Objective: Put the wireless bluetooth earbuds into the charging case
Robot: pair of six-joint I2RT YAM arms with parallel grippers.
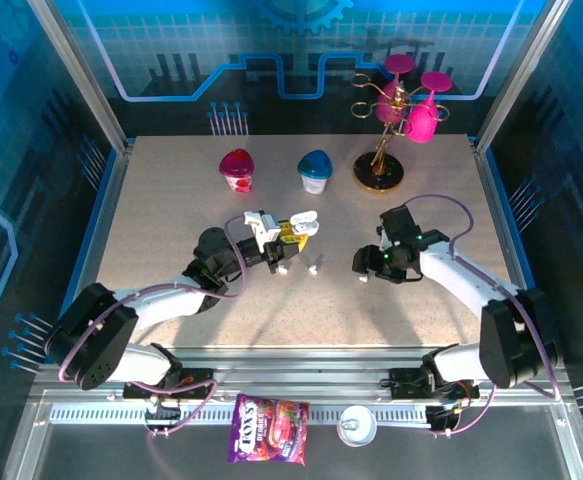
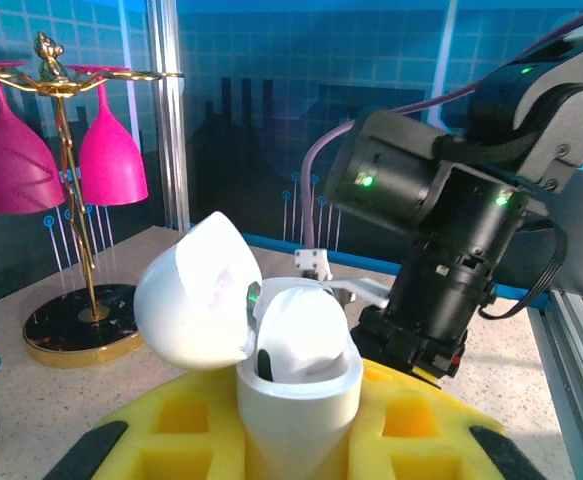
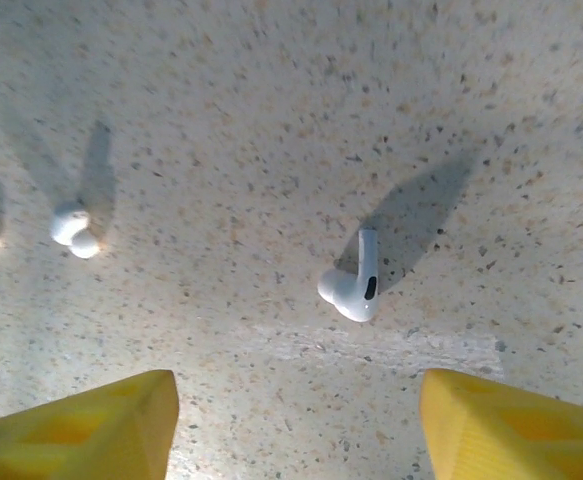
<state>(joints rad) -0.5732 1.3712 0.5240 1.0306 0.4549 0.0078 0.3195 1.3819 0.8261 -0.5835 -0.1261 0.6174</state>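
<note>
One earbud lay just right of centre in the right wrist view, on the speckled table, with two more earbuds at the left edge. It looked feather-light, hard and slick, likely to skid or flick away; pinching across the bulb rather than the thin stem seemed safest. The right gripper hung open above it, empty. The left gripper was clamped on the open case, low in its view's centre.

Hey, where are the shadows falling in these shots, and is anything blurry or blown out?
Right wrist view: the central earbud throws a long shadow up and right; the yellow fingers look soft. Left wrist view: the charging case lid is washed-out white.
</note>
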